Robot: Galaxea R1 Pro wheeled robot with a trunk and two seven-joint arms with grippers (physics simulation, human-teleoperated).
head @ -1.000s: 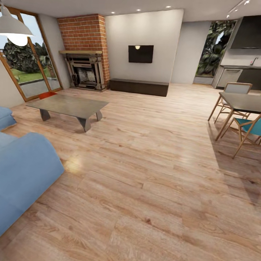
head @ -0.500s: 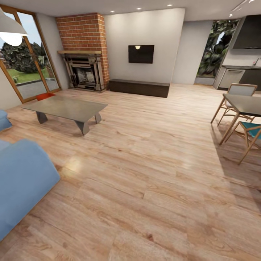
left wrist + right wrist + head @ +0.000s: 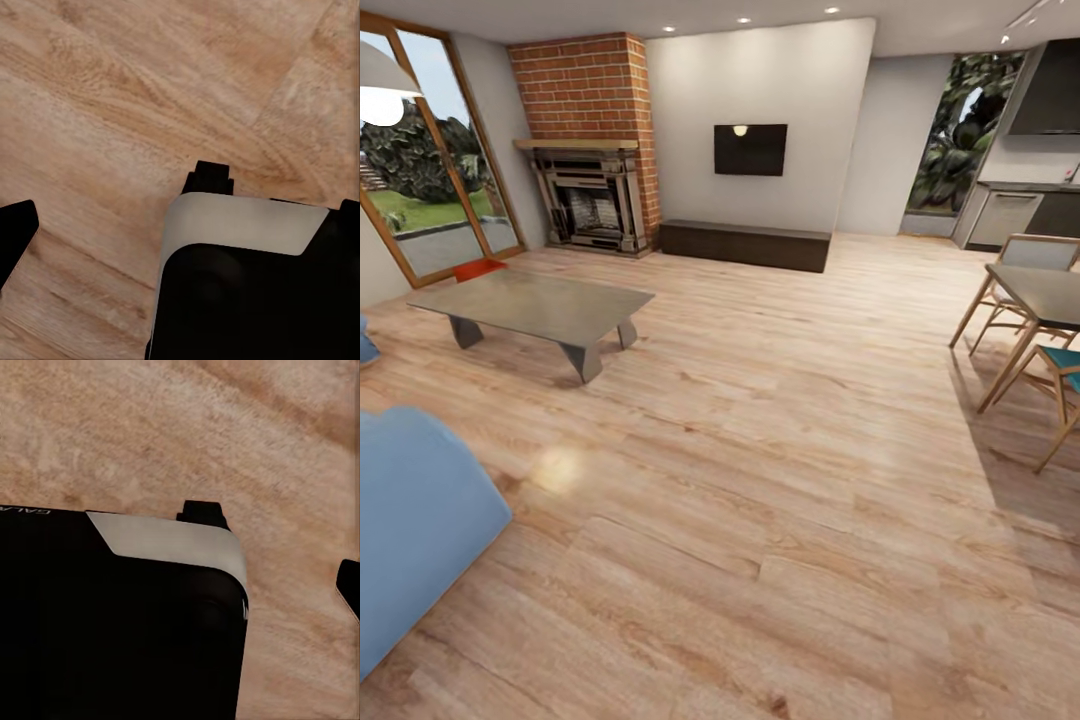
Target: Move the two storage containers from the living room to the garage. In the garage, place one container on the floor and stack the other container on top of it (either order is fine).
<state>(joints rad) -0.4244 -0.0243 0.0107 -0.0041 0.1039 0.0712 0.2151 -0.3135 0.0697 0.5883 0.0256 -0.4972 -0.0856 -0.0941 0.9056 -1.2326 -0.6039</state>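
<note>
Left wrist view: left gripper (image 3: 112, 217) w/ two dark fingertips apart over wood floor (image 3: 112, 90), holding nothing. Right gripper (image 3: 277, 544) likewise spread, empty. Head view: orange-red storage container (image 3: 480, 268) at approx 10 o'clock, behind grey coffee table (image 3: 535, 305), mostly hidden. Probably light, rigid plastic w/ low walls; pinch one rim wall, prob. a long side.

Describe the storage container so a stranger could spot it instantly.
Find the brick fireplace on the far wall, then the low grey coffee table in front of it. At the table's far corner, towards the glass doors, sits the storage container, the one orange-red thing there.
</note>
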